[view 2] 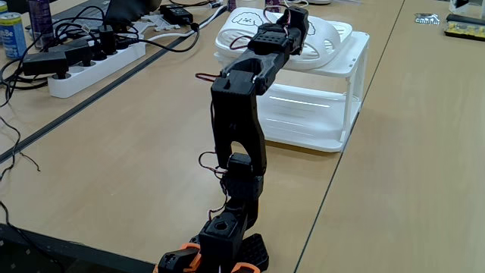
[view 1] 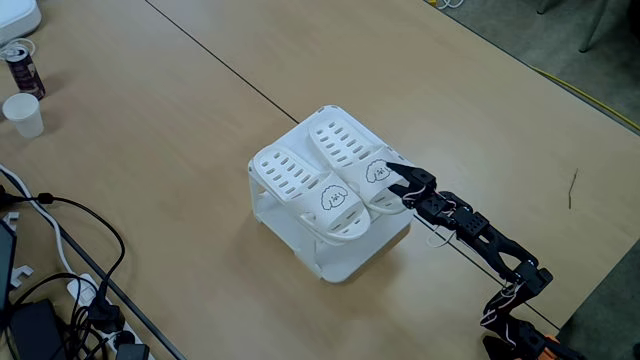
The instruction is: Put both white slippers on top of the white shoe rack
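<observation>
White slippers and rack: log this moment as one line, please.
white slippers: both on white shoe rack, side by side | pincer: at strap of right slipper in a fixed view | grip: unclear

Two white slippers (view 1: 335, 180) lying side by side atop the white shoe rack (view 1: 340, 262), soles down, parallel, touching or nearly so along their inner edges. Slotted insoles facing up, rows of oblong holes; small black cartoon puppy face drawn on each strap. Straps toward the lower right in a fixed view (view 1: 335, 198), heels toward the upper left. Boxy two-tier rack standing upright on the tan table, open-sided, flat rounded-corner top (view 2: 356, 39) almost fully covered.
</observation>
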You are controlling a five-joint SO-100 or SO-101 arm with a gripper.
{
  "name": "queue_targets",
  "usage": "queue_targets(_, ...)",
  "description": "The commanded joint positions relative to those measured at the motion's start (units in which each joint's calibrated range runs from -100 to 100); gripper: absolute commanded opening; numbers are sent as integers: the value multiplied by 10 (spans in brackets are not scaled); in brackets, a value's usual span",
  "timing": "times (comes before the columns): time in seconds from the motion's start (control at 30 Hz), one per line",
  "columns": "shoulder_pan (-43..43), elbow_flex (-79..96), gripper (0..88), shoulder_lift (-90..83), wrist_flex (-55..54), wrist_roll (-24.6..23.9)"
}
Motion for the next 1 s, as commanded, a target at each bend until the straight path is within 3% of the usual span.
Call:
queue_targets(0.0, 2, -11, 195, -52, -1, 4)
queue_targets(0.67, 2, 218, 188, -269, -1, 4)
queue_targets(0.73, 2, 244, 152, -296, -1, 4)
queue_targets(0.83, 2, 294, 17, -334, -1, 4)
queue_targets(0.97, -3, 359, 8, -376, -1, 4)
